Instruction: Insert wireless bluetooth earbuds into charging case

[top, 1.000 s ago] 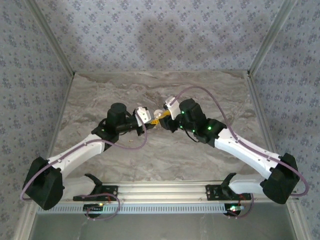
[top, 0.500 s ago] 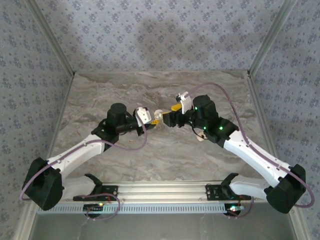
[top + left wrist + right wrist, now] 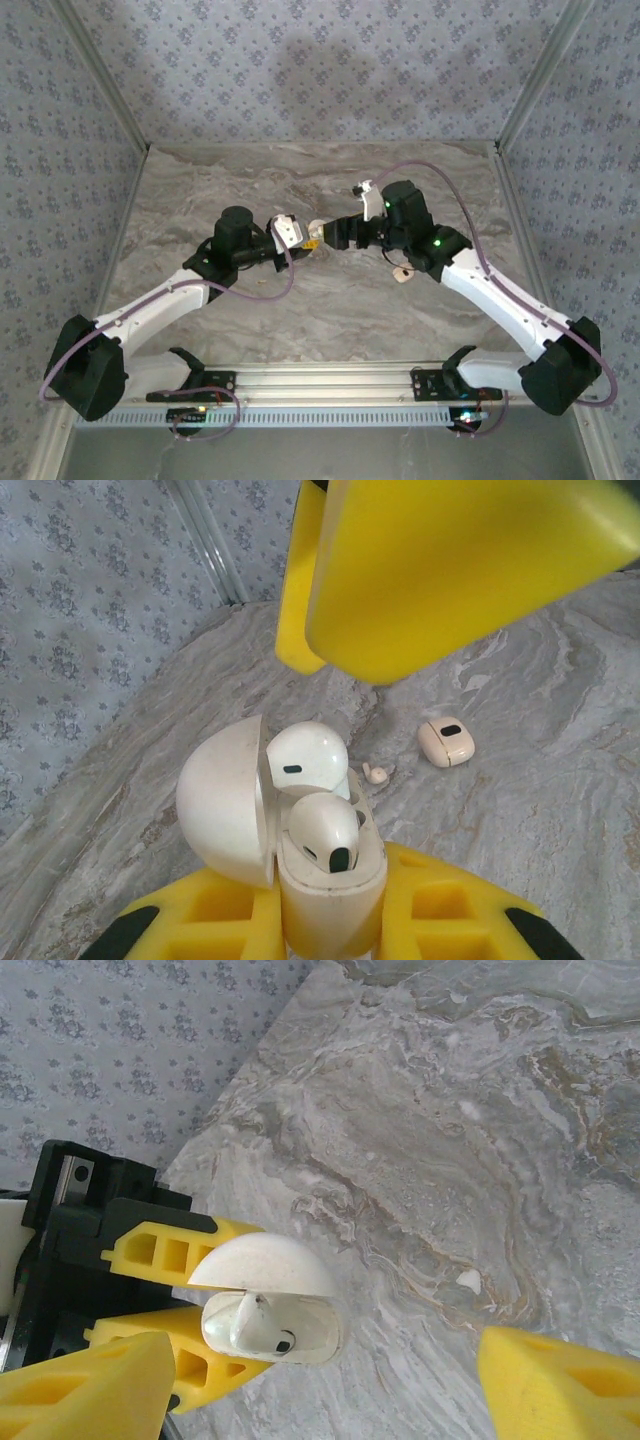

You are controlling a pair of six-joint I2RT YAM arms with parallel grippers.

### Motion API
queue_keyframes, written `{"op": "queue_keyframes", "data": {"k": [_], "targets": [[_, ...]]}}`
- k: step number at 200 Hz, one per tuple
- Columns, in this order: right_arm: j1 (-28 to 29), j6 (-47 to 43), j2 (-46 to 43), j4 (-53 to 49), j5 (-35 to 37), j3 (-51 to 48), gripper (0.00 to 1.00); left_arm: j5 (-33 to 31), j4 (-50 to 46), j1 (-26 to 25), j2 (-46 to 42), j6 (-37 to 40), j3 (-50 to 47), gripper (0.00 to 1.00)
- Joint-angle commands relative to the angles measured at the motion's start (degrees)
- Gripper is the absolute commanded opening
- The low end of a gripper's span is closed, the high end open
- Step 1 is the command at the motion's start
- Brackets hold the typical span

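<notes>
**A:** The left gripper (image 3: 330,925) clamps the white case (image 3: 330,885), its lid (image 3: 220,800) swung open, above the marble table (image 3: 560,810).

**B:** And the earbuds (image 3: 322,832)?

**A:** Both look seated in their wells. The right gripper (image 3: 328,1360) hovers just beside the case, fingers spread wide, holding nothing.

**B:** So insertion is nearly done?

**A:** I'd judge so. Next: press each bud home gently, or tip the lid shut. A small peach piece (image 3: 445,742) lies on the table, well apart.
</notes>
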Motion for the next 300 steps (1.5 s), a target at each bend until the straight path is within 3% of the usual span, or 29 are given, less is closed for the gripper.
{"op": "queue_keyframes", "data": {"k": [1, 141, 228, 263, 300], "targets": [[-0.4, 1.0, 0.8, -0.6, -1.7, 2.5, 0.82, 0.8, 1.5, -0.4, -0.3, 0.7, 0.2, 0.17], [-2.5, 5.0, 4.1, -3.1, 0.6, 3.1, 0.78, 1.6, 1.7, -0.5, -0.9, 0.6, 0.5, 0.17], [-3.3, 5.6, 4.2, -1.8, -2.4, 3.4, 0.77, 2.0, 1.8, -0.4, -0.8, 0.6, 0.9, 0.17], [-4.4, -3.4, -0.7, -0.7, -3.5, 1.7, 0.77, 4.6, 0.3, -0.5, -0.2, 0.4, 1.6, 0.17], [-7.7, -19.1, -5.0, -3.6, -10.9, 1.7, 0.76, 5.3, -2.1, -0.5, -0.2, 2.0, 2.3, 0.17]]}}
